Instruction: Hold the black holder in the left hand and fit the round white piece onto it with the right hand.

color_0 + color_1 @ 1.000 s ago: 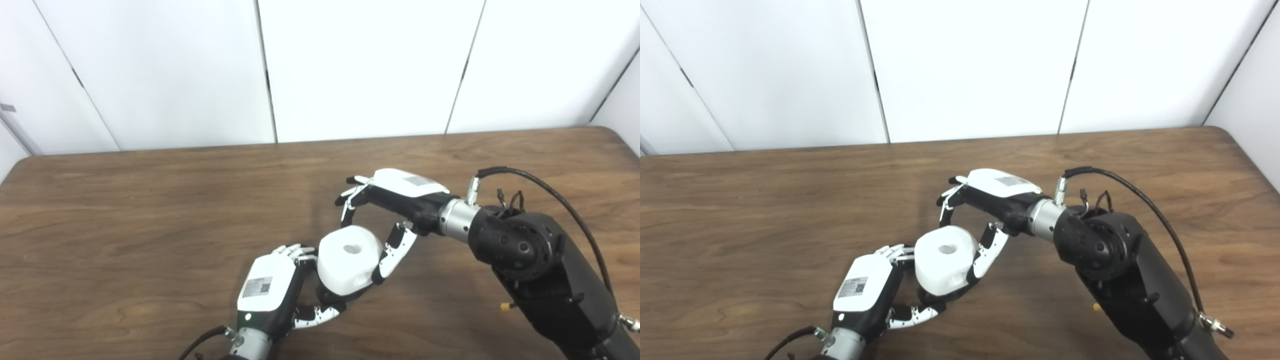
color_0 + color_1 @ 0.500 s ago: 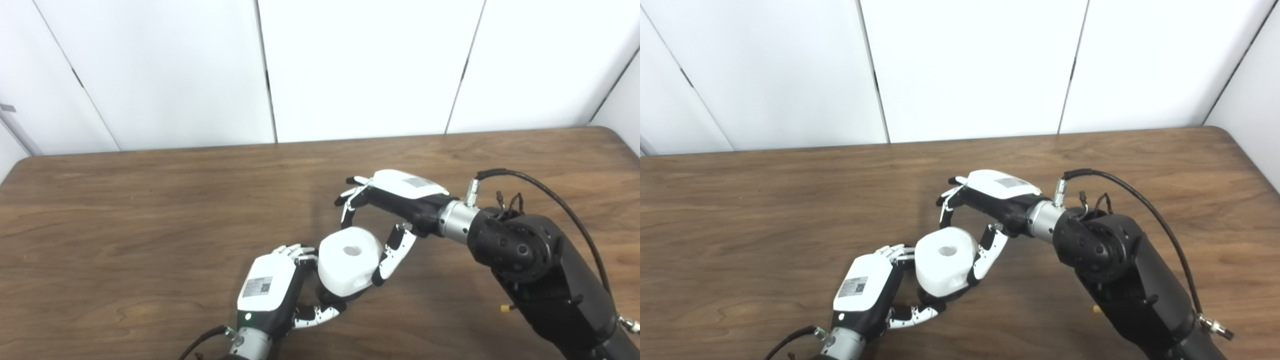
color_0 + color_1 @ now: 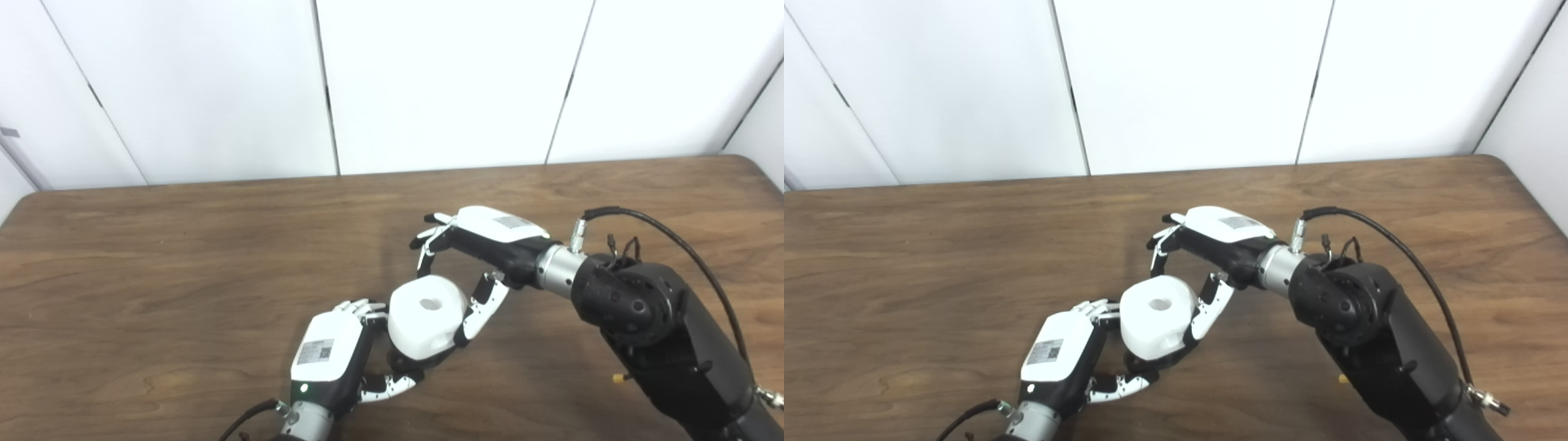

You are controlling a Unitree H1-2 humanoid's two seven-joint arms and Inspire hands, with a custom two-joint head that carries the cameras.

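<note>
The round white piece (image 3: 425, 317), with a hole in its top, sits on the black holder (image 3: 409, 362), of which only a dark edge shows beneath it. My left hand (image 3: 334, 355) is shut on the holder from the left, its fingers hidden behind the piece and its thumb curled below. My right hand (image 3: 474, 245) is open over the piece's far right side. Its fingers (image 3: 425, 242) hang apart above and behind the piece. Its thumb (image 3: 481, 309) lies close along the piece's right flank; I cannot tell whether it touches.
The brown wooden table (image 3: 184, 275) stretches to both sides, with white wall panels (image 3: 429, 86) behind its far edge. My right forearm (image 3: 661, 331), with a black cable looped over it, fills the lower right.
Almost nothing. The right hand has drifted very slightly up and left. The white piece stays on the holder in the left hand.
</note>
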